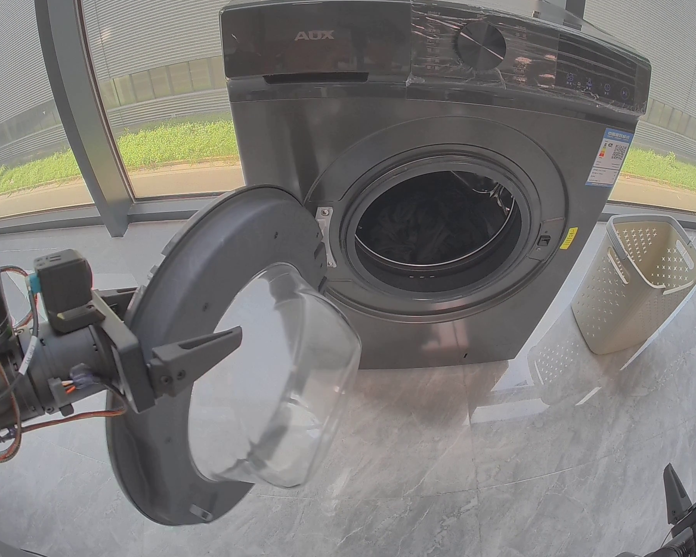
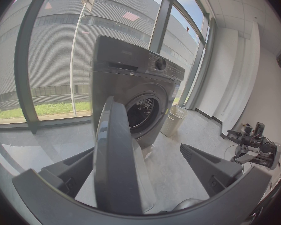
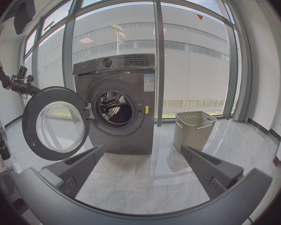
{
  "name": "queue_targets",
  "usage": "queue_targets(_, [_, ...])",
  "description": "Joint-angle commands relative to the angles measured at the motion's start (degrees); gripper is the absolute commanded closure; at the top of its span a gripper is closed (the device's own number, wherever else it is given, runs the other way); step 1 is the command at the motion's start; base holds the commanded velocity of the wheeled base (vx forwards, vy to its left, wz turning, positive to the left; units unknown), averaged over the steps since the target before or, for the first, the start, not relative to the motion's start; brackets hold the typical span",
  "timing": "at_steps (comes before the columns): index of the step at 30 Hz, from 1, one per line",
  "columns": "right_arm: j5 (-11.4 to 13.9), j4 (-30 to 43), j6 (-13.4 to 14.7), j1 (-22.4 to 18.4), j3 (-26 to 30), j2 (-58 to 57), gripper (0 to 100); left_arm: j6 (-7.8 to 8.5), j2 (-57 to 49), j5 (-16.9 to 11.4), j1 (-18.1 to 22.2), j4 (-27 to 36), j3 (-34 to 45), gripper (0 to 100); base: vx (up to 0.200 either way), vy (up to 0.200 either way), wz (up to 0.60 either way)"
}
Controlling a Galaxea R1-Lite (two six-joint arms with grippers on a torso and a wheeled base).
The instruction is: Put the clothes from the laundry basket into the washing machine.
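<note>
The grey washing machine (image 1: 441,117) stands with its round door (image 1: 232,234) swung wide open to the left. Dark clothes (image 1: 433,226) lie inside the drum, also seen in the right wrist view (image 3: 115,113). The cream laundry basket (image 1: 642,280) stands right of the machine and looks empty. My left gripper (image 1: 185,334) is open and straddles the door's outer rim (image 2: 115,160), which runs between its fingers (image 2: 209,169). My right gripper (image 1: 692,497) is low at the front right, open (image 3: 142,147), with nothing between its fingers.
The pale marble floor (image 1: 456,442) in front of the machine is bare. Tall windows with grey frames (image 1: 77,94) rise behind and beside the machine. A white wall (image 2: 228,78) lies beyond the basket.
</note>
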Motion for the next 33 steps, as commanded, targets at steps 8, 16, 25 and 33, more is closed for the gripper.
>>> queue_targets(8, [0.0, 0.0, 0.0, 0.0, 0.9, -0.9, 0, -3.47, 8.0, 1.3, -7.7, 0.1, -5.9, 0, 0.000, 0.000, 0.00])
queue_targets(16, [0.1, 0.1, 0.0, 0.0, 0.9, -0.9, 0, -4.52, 3.9, 2.0, -8.3, -0.9, -4.2, 0, 0.000, 0.000, 0.00])
queue_targets(25, [0.1, 0.0, 0.0, 0.0, 0.9, -0.9, 0, -5.40, -6.1, 2.1, -8.9, -0.5, 2.0, 0, 0.000, 0.000, 0.00])
queue_targets(33, [0.1, 0.1, -0.1, 0.0, 0.9, -0.9, 0, -3.03, -8.6, 3.0, -0.7, 0.3, 9.3, 0, 0.000, 0.000, 0.00])
